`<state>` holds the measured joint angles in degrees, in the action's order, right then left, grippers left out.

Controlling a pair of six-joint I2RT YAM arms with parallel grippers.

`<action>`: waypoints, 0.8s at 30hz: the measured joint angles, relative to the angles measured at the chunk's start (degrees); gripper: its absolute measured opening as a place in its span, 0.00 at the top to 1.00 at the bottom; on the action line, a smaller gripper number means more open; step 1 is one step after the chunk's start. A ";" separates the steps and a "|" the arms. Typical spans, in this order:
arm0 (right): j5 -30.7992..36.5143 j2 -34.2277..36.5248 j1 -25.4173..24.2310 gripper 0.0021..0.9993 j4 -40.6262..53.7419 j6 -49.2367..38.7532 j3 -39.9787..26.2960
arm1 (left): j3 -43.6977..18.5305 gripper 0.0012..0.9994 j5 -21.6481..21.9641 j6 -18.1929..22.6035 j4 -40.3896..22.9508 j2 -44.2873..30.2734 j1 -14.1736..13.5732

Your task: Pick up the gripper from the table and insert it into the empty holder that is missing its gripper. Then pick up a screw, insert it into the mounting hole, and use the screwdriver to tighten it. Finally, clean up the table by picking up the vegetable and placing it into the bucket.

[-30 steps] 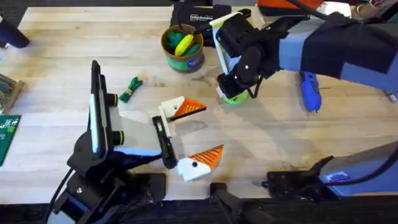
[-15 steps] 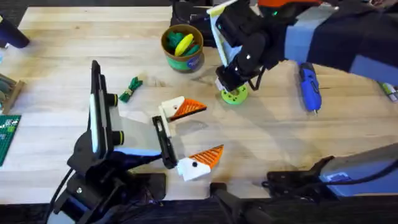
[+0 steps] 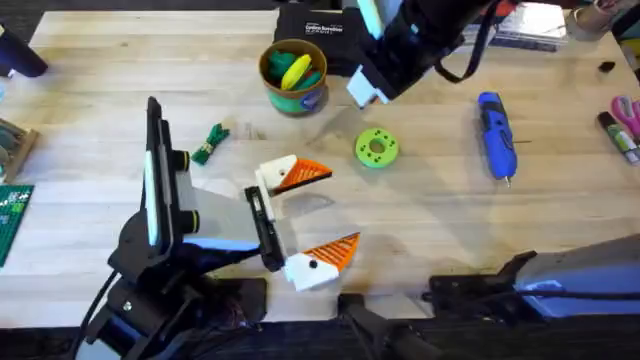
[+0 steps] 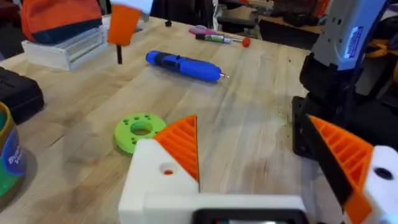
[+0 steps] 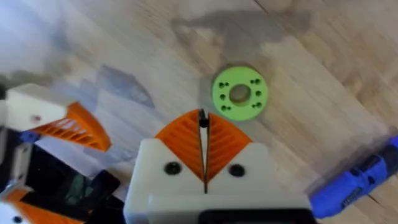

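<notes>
My left gripper is raised above the table, open wide, with an orange ribbed finger in each white mount. The far mount, the holder, carries the orange gripper, and its mounting hole looks empty. My right gripper hangs high above the table, shut on a thin dark screw; the screw dangles below its fingers in the left wrist view. The blue screwdriver lies to the right. The green vegetable lies left of centre, near the bucket.
A bright green ring-shaped disc with holes lies under the right gripper. A black case sits behind the bucket. Markers lie at the far right edge and a green circuit board at the left edge.
My right gripper has lifted off the green disc and drawn back toward the far side with the screw between its fingers. The disc now lies uncovered. The left arm has not moved.
</notes>
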<state>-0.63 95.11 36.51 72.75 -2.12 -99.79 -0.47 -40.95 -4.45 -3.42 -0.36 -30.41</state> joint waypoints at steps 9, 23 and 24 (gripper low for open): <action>-10.65 -0.46 7.49 0.99 1.05 -3.61 -2.86 | 0.00 0.01 0.00 0.00 -0.01 0.00 0.00; -13.21 -0.46 16.51 0.99 -2.02 -6.07 -2.86 | 0.00 0.01 0.00 -0.02 -0.01 0.00 0.00; -13.21 -0.46 16.72 0.99 -2.09 -6.09 -2.86 | 0.00 0.01 0.00 -0.02 0.00 0.00 0.00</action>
<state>-13.85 94.65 53.23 70.65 -8.21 -102.65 -0.47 -40.95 -4.47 -3.42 -0.36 -30.41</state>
